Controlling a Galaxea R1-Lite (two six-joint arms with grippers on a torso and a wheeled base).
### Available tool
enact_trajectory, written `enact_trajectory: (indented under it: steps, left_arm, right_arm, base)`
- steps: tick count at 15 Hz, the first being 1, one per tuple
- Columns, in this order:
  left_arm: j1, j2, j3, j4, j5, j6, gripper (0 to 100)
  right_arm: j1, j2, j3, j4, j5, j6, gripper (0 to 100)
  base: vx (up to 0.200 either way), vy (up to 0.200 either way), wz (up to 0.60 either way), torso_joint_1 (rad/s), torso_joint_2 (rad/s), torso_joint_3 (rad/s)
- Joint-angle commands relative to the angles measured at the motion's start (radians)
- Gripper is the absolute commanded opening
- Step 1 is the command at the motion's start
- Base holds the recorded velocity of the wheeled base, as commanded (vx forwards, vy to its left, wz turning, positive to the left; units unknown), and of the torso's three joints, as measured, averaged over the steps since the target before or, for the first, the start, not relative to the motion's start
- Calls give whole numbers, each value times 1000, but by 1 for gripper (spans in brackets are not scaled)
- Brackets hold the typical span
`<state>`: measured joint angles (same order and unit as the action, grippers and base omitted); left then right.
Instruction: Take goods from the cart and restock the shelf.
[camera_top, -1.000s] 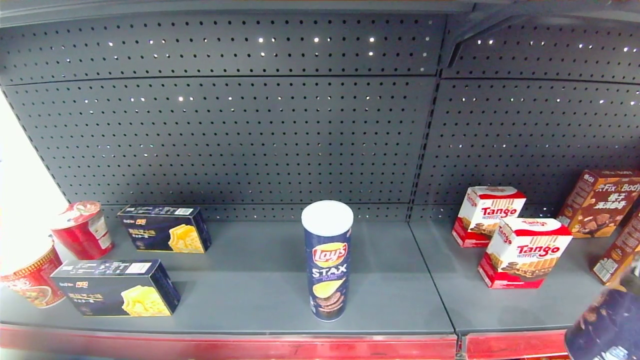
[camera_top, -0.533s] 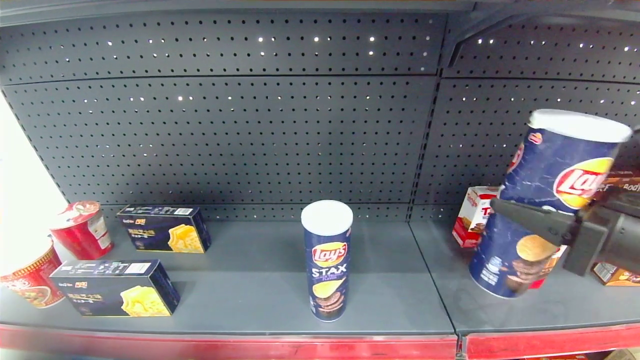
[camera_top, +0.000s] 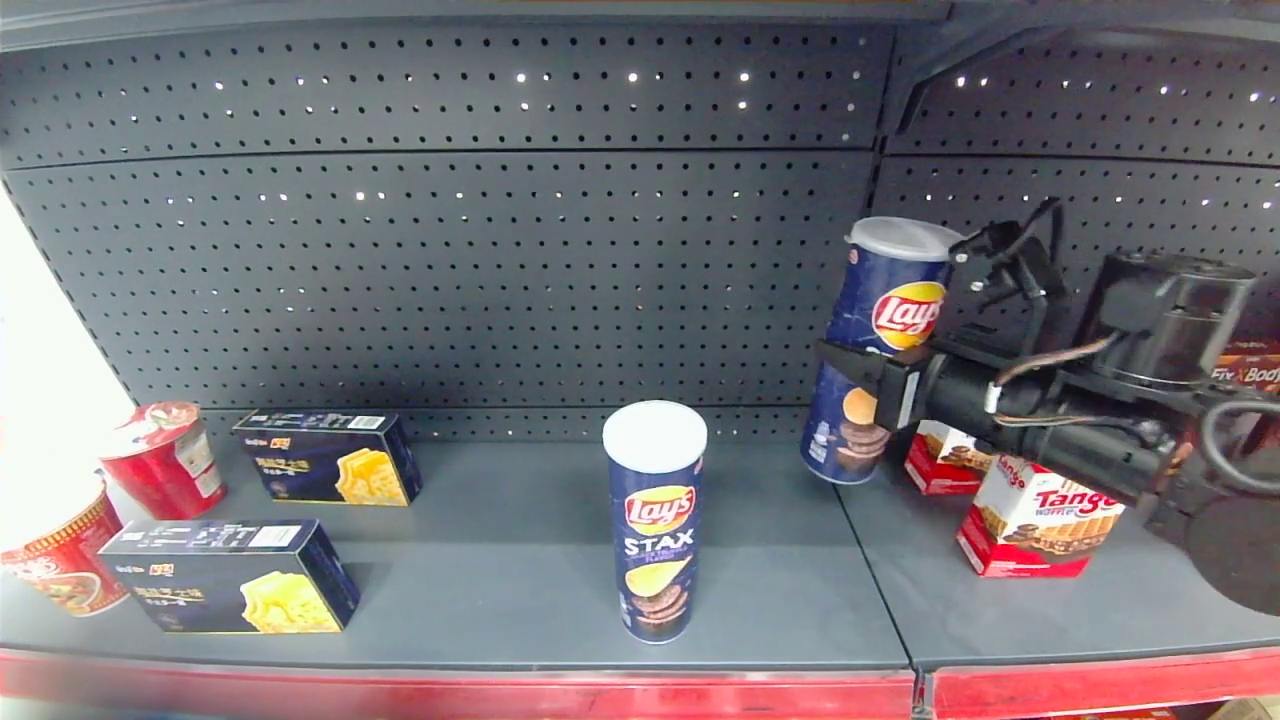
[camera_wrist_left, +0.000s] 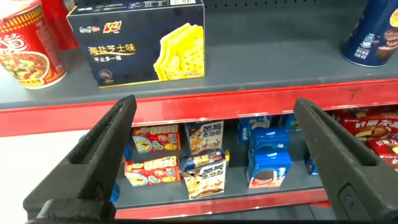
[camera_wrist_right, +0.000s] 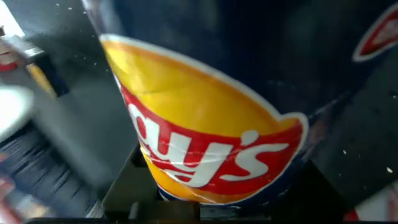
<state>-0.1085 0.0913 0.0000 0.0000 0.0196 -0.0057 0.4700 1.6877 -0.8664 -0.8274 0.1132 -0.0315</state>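
Head view puts the held can (camera_top: 900, 300) behind and to the right of the standing can (camera_top: 655, 520), which I take as my mark. It is tilted, with its lid leaning away from the standing can. The right gripper (camera_top: 865, 375) comes in from the right and crosses the held can at mid-height, with one dark finger (camera_top: 850, 365) lying over the front of the label. In the right wrist view that label (camera_wrist_right: 205, 143) sits right up against the camera.

I cannot tell whether the base touches the grey shelf (camera_top: 500, 560). The perforated back wall (camera_top: 450, 280) rises behind the standing can. To its right are two wafer boxes (camera_top: 1040, 515) and a brown box (camera_top: 1245, 370). To its left are two dark cracker boxes (camera_top: 235, 575) and two red noodle cups (camera_top: 165, 460).

My right gripper is clamped on the held can. My left gripper (camera_wrist_left: 211, 174) hangs low in front of the shelf's red lip (camera_wrist_left: 205, 99), left of the standing can, with its jaws spread wide and nothing between them.
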Motion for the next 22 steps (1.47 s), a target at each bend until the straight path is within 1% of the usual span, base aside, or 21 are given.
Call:
enact_trajectory:
  steps: [1, 3, 4, 5, 7, 9, 12, 14, 19, 22]
  left_arm:
    - [0, 4, 0, 0, 2, 0, 100]
    - [0, 4, 0, 0, 0, 0, 100]
    - [0, 4, 0, 0, 0, 0, 100]
    - [0, 4, 0, 0, 2, 0, 100]
    - [0, 4, 0, 0, 2, 0, 100]
    - [0, 4, 0, 0, 0, 0, 100]
    - [0, 4, 0, 0, 0, 0, 100]
    - [0, 4, 0, 0, 0, 0, 100]
    - [0, 4, 0, 0, 2, 0, 100]
    - [0, 4, 0, 0, 2, 0, 100]
  right_arm:
    - [18, 173, -151, 2, -1, 1, 0]
    - [29, 213, -218, 41, -4, -1, 0]
    - [29, 213, -218, 41, -4, -1, 0]
    - [47, 251, -276, 71, -32, 2, 0]
    - [76, 294, -322, 77, -93, 7, 0]
    - [108, 328, -352, 77, -144, 36, 0]
    - [130, 359, -375, 77, -187, 62, 0]
    - [142, 383, -396, 76, -239, 96, 0]
    - [150, 438, -454, 77, -245, 97, 0]
    - [164, 478, -491, 77, -279, 96, 0]
  base:
    - [0, 0, 0, 0, 0, 0]
    - [0, 0, 0, 0, 0, 0]
    - [0, 0, 0, 0, 0, 0]
    - [0, 0, 0, 0, 0, 0]
    - [0, 0, 0, 0, 0, 0]
    - [0, 0, 0, 0, 0, 0]
    - [0, 0, 0, 0, 0, 0]
    - [0, 0, 0, 0, 0, 0]
    - [0, 0, 0, 0, 0, 0]
    - [0, 0, 0, 0, 0, 0]
